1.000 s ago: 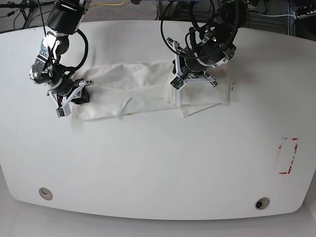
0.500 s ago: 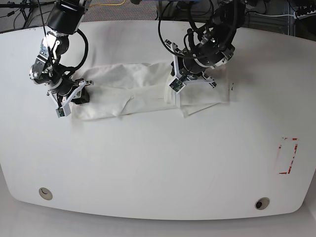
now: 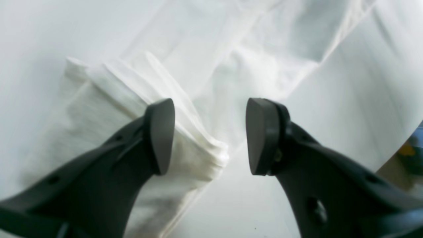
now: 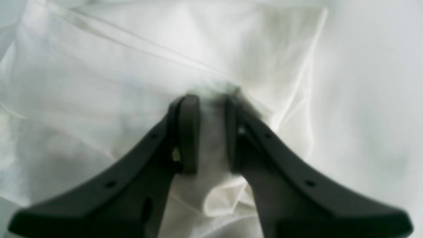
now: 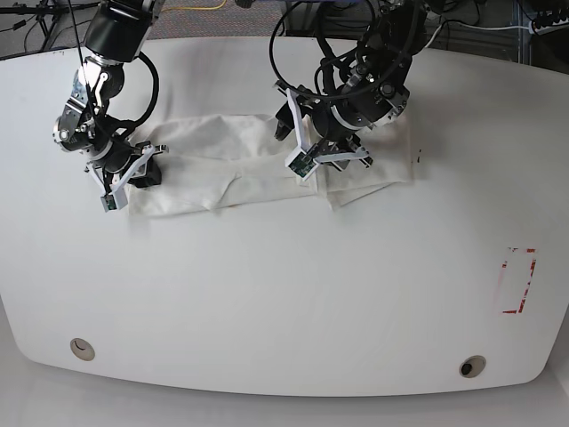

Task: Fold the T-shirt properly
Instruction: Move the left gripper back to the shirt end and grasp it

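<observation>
Base view: wrinkled white cloth T-shirt (image 5: 258, 189), long folded strip, near table's (image 5: 293, 294) far edge. Left pincer (image 3: 210, 137) spread wide over raised soft fold, nothing gripped. Right pincer (image 4: 211, 135) at bunched fabric, can't tell if gripping.

— Where do your arms stand?
— Apparently a robotics lab: you have two mounted black robot arms (image 5: 364, 89) over a white worktop (image 5: 284, 302).
— Further evidence?
— You have loose cables (image 5: 480, 25) behind its far edge, and round inserts (image 5: 473, 366) at its near corners.
</observation>
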You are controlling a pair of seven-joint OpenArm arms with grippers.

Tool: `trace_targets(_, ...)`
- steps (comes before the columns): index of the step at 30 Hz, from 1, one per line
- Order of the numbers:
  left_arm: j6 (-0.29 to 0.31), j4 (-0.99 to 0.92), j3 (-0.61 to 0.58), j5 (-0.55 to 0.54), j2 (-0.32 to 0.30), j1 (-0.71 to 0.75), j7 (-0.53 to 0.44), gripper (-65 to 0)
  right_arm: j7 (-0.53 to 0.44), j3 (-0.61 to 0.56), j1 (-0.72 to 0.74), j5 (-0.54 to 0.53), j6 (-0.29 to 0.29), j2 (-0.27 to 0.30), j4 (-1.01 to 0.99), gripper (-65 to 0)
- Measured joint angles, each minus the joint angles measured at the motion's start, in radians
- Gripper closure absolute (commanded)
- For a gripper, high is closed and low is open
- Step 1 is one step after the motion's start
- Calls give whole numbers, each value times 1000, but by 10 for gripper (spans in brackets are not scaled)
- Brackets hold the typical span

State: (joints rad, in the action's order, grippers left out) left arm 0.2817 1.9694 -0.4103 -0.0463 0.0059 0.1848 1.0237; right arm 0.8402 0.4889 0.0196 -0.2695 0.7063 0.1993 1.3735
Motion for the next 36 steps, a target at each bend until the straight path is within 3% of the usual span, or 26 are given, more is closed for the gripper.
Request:
trace_targets(6, 4, 1, 44, -3, -3, -2, 0, -314, 0, 0, 0, 1, 0, 0, 0, -138)
trace_targets(11, 18, 3, 174, -15, -4, 20, -5, -278, 0, 0, 0, 0, 0, 0, 0, -138)
trace_targets(18, 216, 2, 522, -198, -42, 68, 6, -272, 0, 0, 0, 1, 0, 0, 0, -138)
trace_targets(22, 248, -9, 715, -285, -53, 53, -1, -272, 1, 0, 0, 1, 0, 0, 0, -138)
trace_targets(36, 279, -191, 729, -483, -94, 29, 4, -269, -1, 0, -1, 1, 0, -2, 0, -138)
